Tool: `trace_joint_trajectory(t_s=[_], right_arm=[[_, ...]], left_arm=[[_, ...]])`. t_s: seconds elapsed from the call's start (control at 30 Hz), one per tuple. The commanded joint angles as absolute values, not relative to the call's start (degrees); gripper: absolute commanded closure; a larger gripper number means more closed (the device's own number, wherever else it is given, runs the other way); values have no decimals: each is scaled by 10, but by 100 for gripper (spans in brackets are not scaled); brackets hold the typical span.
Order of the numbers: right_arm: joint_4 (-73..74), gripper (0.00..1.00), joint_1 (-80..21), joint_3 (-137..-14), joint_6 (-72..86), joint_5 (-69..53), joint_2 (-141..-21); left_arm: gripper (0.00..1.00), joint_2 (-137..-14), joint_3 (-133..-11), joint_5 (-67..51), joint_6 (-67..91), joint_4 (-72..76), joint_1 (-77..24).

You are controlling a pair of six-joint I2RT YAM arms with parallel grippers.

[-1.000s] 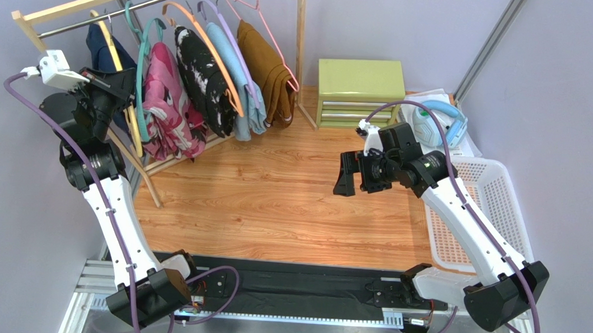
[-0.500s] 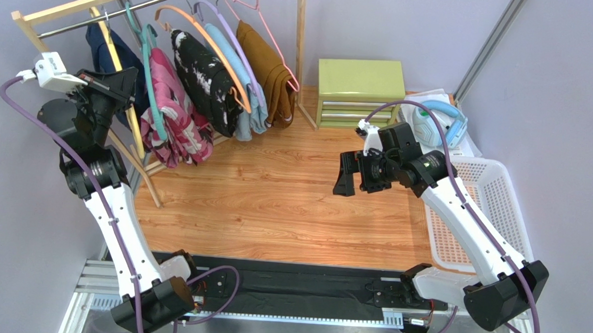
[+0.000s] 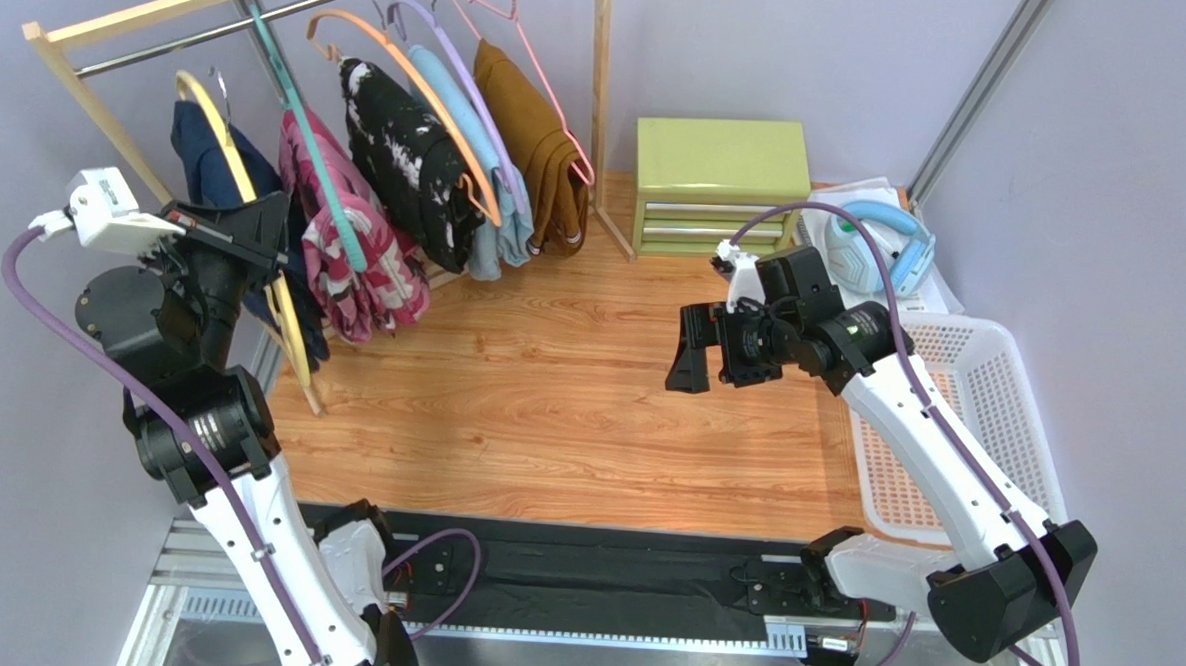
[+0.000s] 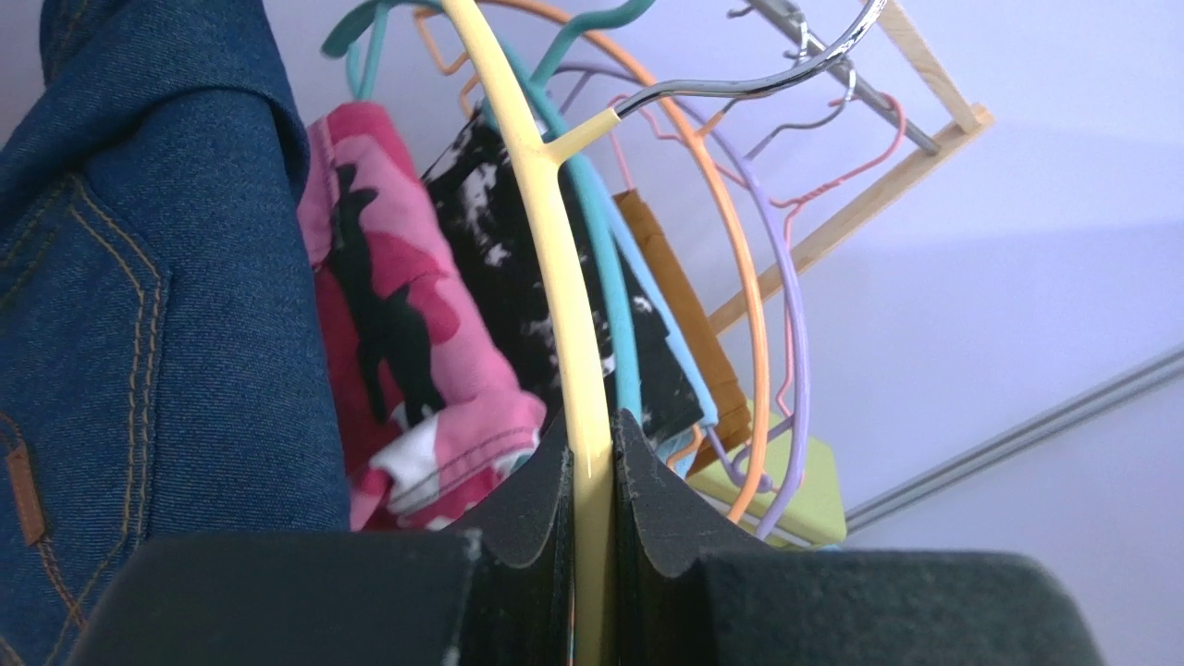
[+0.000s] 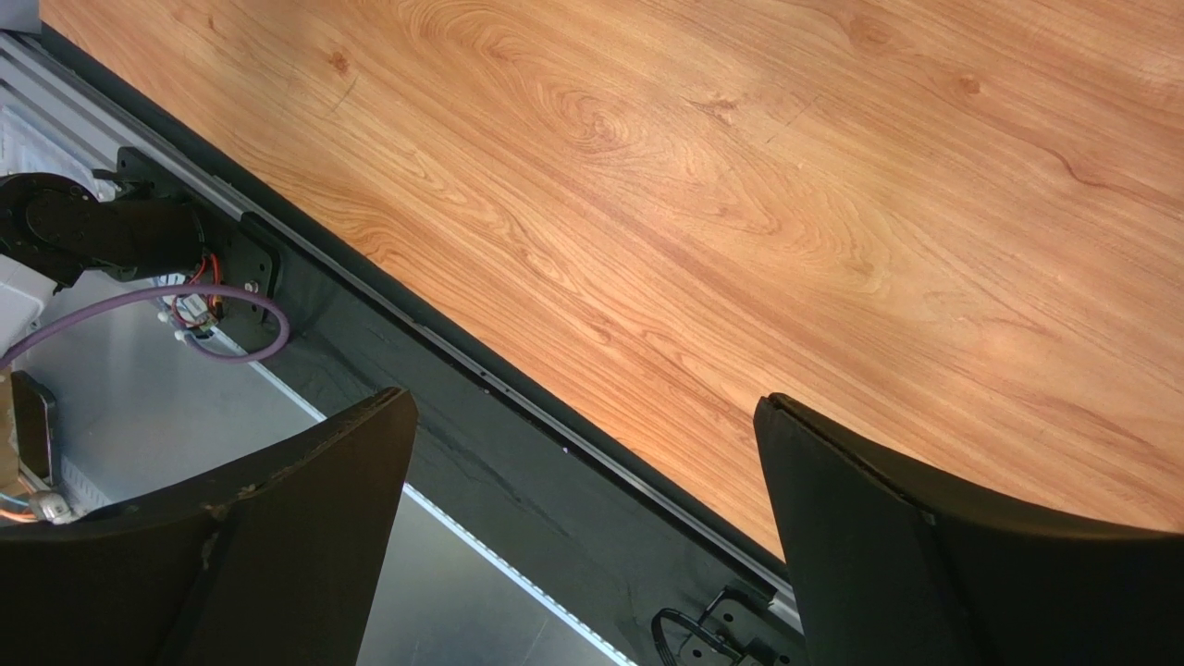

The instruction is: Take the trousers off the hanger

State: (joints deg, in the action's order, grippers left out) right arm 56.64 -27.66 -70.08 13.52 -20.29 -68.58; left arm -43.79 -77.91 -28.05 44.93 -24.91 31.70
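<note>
The navy blue trousers [image 3: 206, 147] hang over a yellow hanger [image 3: 192, 88] at the left end of the rack. My left gripper [image 3: 268, 241] is shut on that hanger's lower arm. In the left wrist view the yellow hanger [image 4: 535, 181] runs between my left gripper's [image 4: 595, 479] closed pads, with the navy denim [image 4: 139, 278] on the left. The pink camouflage trousers [image 3: 355, 251] hang on a teal hanger [image 3: 316, 148] just to the right; they also show in the left wrist view [image 4: 403, 319]. My right gripper [image 3: 692, 353] is open and empty above the wooden table, as the right wrist view [image 5: 584, 458] shows.
The wooden rack with its metal rail [image 3: 161, 47] also carries a black garment with white splotches [image 3: 404, 152], a light blue one [image 3: 479, 163] and a brown one [image 3: 540, 143]. A green drawer box [image 3: 719, 181], an iron [image 3: 874, 240] and a white basket [image 3: 986, 426] stand at the right.
My left gripper has moved slightly up and toward the near edge with the yellow hanger and navy trousers. The pink trousers have turned a little. The right arm has not moved.
</note>
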Motion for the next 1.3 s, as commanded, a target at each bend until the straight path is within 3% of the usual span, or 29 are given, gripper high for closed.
trace_joint_trajectory(t_s=[0.0,0.37,0.5,0.93,1.27], right_arm=[[549,0,-275,-696,149,-202,-683],[551,0,-279,-694,158,-205,-693],[551,0,-279,-689,161,-206,-690],[553,0,-279,-655,163,-164,-656],[542,0,-279,-639,192,-152,-624]], left_arm=[[100,-403,-853,-247,416,-352,322],[100,-366,-976,-214,448,-675,322],[100,-347,-955,-300,473,-743,322],[100,-226,-782,-511,551,-657,322],[100,-244,-783,-597,568,-594,323]])
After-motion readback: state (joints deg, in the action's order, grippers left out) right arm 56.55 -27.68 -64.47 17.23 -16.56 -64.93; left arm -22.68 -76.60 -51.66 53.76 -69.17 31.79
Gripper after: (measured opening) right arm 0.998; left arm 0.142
